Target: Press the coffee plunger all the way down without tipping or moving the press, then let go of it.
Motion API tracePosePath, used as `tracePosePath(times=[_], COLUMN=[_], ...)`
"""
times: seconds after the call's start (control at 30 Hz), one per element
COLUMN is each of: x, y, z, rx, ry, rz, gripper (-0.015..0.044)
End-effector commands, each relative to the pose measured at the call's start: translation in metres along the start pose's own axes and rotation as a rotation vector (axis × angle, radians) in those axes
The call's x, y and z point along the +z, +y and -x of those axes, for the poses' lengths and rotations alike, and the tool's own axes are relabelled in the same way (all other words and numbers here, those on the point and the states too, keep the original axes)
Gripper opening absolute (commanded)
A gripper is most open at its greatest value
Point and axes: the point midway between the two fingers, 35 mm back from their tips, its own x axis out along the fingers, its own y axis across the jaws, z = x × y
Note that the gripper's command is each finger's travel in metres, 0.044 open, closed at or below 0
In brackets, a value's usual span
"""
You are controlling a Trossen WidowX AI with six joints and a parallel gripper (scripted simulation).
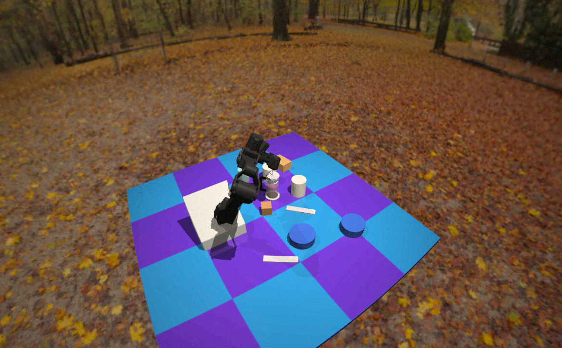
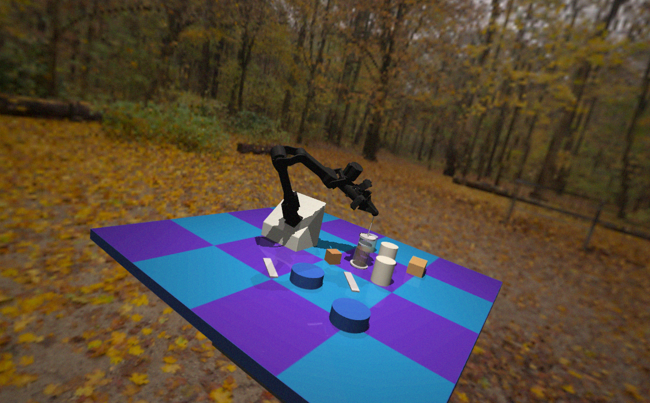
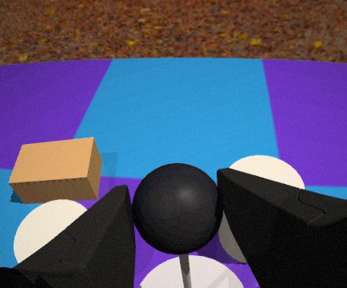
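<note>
Gripper (image 1: 271, 173) (image 2: 375, 214) (image 3: 173, 190): pinching the black knob (image 3: 177, 208)
Plunger rod (image 2: 371, 225) (image 3: 185, 269): standing raised above the lid
Press (image 1: 272, 186) (image 2: 362, 251): standing upright on the counter (image 1: 265, 320) (image 2: 392, 370) (image 3: 173, 96)

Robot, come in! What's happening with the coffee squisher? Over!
Gripper shut on black knob. Coffee press upright, plunger rod raised. Two cream cylinders close by, nothing seen blocking the downward push. Over.
</note>
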Motion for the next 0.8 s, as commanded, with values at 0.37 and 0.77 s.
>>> tracePosePath(times=[0.37,0.77], x=[-0.04,-0.056], y=[0.002,0.001], z=[-0.021,-0.033], rx=[0.005,0.004], ry=[0.05,0.048], rz=[0.022,0.024], gripper=[0.0117,0.0117])
